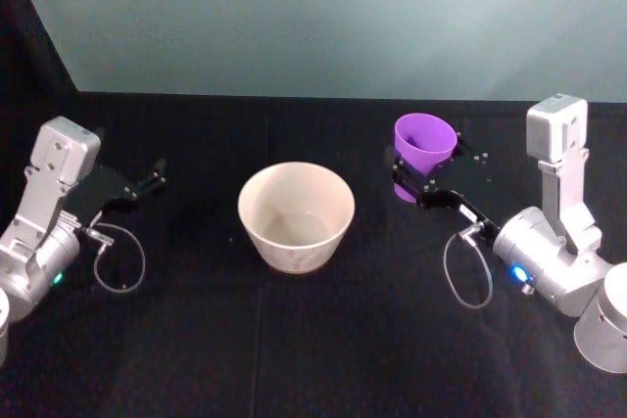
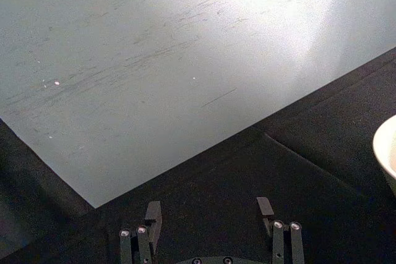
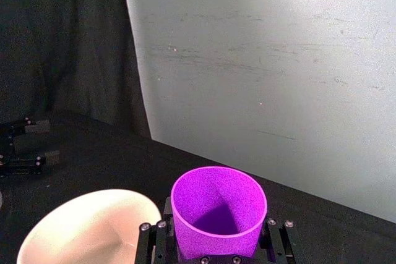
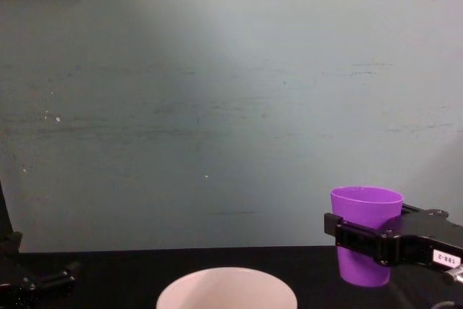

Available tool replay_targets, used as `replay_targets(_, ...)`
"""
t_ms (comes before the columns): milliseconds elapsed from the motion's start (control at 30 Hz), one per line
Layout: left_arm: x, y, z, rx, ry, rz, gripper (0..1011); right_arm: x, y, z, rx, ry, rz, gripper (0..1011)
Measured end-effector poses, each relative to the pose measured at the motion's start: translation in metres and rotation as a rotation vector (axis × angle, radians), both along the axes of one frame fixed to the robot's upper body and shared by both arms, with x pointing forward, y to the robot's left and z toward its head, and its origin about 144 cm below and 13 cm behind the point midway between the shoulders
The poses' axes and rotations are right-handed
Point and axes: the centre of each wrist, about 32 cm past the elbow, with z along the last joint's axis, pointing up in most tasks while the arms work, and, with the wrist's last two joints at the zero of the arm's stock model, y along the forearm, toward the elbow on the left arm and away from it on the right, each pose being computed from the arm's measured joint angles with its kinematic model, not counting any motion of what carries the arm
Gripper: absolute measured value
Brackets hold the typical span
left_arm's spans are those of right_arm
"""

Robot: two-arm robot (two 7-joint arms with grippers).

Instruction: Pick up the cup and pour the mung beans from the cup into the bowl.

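The purple cup (image 1: 424, 140) stands upright to the right of the bowl (image 1: 296, 214), with my right gripper (image 1: 417, 177) shut around its middle. In the right wrist view the cup (image 3: 218, 214) sits between the fingers (image 3: 277, 234), and the bowl's rim (image 3: 86, 214) lies just beside it. From the chest view the cup (image 4: 365, 233) is level and the bowl's rim (image 4: 226, 280) is lower, to its left. The mung beans are hidden: the cup's inside looks plain purple and shadowed. My left gripper (image 1: 152, 181) rests open at the far left, empty (image 2: 209, 209).
Black cloth (image 1: 313, 340) covers the table, backed by a pale green wall (image 4: 217, 106). Loose cables loop beside each arm (image 1: 122, 261) (image 1: 468, 276). Open cloth lies in front of the bowl and between the bowl and the left arm.
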Motion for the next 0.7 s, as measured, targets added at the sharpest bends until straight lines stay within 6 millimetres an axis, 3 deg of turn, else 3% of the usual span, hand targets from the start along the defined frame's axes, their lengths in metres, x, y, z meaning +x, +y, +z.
replay_targets(700,0.0,0.0,0.0,0.0,0.0,0.0,1000,0.0,0.0,0.0,0.0,0.0,0.0,729)
